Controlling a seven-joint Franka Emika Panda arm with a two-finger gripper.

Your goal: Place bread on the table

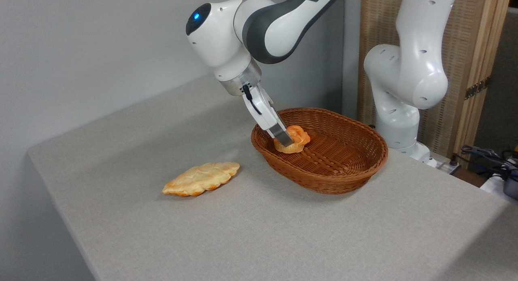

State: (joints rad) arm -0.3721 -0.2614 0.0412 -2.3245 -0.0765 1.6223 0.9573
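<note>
While swirled bun [292, 139] sits inside wicker basket [344, 167], pincer [285, 141] at bun, clamping unclear; lift and transfer to bench [259, 228] remain.

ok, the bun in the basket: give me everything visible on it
The bun is small, round and orange-golden, with a puffy, swirled top like a rose. It looks glossy, possibly a plastic replica. It sits inside the wicker basket, at its left end near the rim. The gripper is down on its left side, one finger covering part of it; the other finger is hidden, so a grasp cannot be confirmed. Its underside is out of sight.
</note>
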